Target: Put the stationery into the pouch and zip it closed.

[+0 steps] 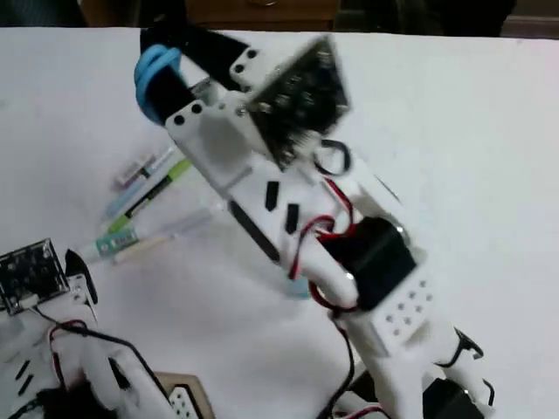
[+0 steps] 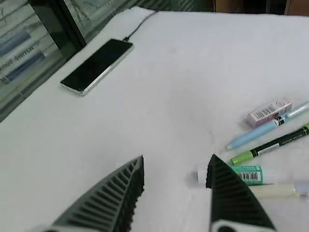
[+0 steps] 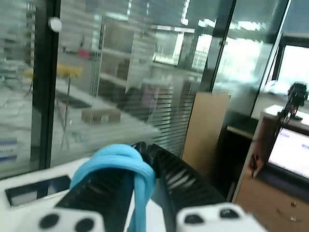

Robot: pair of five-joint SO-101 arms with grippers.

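Right gripper [image 3: 147, 147] clamped on blue fabric loop [image 3: 120, 166], likely pouch, held high. Left gripper [image 2: 176, 164] released, pens [image 2: 270, 147] and eraser [image 2: 269, 112] just beyond its tips. Advice: lower pouch beside pens, mouth toward left gripper; pinch one pen mid-shaft.

White arm shells [image 1: 218, 153], black servos [image 1: 380, 253], red and black cables [image 1: 327, 229], ribbed dark claw [image 2: 176, 160]

An office is indicated by glass partitions [image 3: 120, 72] with blinds and a lit monitor [image 3: 292, 152] on a wooden desk [image 3: 270, 203].
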